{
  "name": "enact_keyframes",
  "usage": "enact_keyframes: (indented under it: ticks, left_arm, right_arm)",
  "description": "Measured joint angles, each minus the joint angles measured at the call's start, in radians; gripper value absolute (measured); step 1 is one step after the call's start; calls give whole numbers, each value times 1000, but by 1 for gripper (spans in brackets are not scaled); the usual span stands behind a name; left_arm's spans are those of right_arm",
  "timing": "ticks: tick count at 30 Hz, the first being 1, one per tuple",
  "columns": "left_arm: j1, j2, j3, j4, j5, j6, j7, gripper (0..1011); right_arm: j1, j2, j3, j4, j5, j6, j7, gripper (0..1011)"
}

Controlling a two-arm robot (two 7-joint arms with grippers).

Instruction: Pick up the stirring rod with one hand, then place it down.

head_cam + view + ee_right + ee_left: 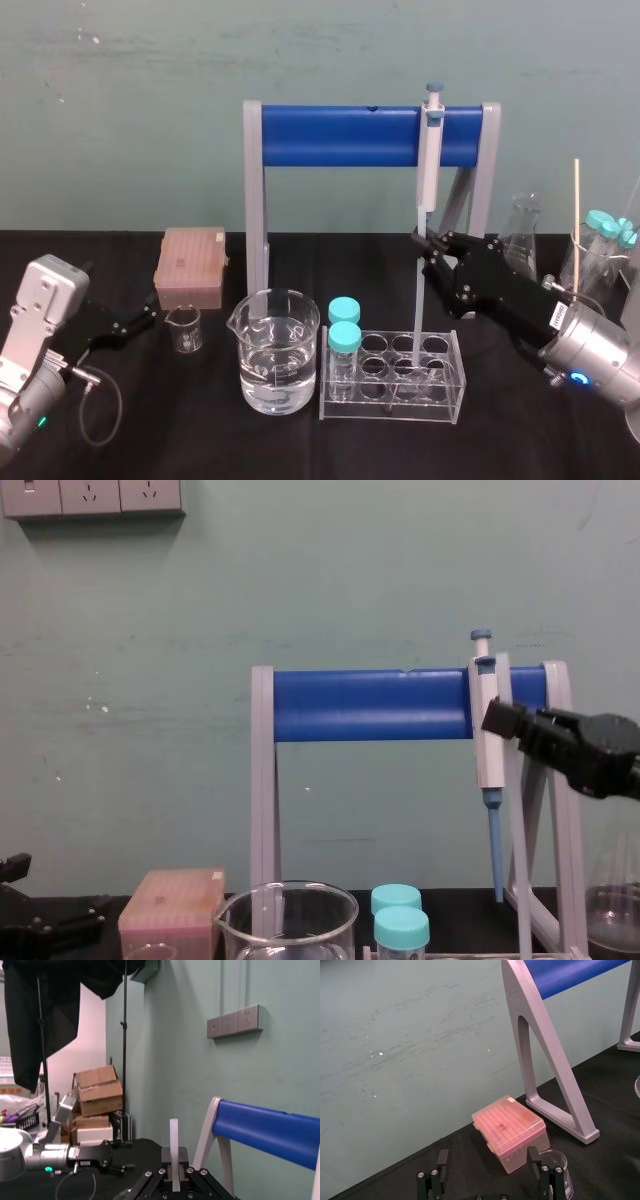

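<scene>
Right gripper (422,240): fingers clenched on stirring rod (417,300), upright, lower end at tube rack (455,385). Left gripper (152,316) parked bench-left, fingers spread.

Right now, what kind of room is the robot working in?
Probably a science lab. A pipette hangs on a blue stand, a beaker holds clear liquid, capped tubes stand in a rack. The right gripper holds the stirring rod upright; the left gripper rests by the pink box.

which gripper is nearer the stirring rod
Right: the right gripper holds the stirring rod in its shut jaws; the left gripper sits far off, beside the pink tip box.
</scene>
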State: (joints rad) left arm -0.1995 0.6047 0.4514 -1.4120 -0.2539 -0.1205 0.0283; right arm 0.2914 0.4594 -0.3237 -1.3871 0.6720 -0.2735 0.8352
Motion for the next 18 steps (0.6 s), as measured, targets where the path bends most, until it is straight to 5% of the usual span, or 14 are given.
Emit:
enact_keyframes:
  ticks: [18]
  left_arm:
    - [0, 0, 0, 0, 0, 0, 0, 1000]
  right_arm:
    - [71, -25, -66, 133, -19, -43, 4, 70]
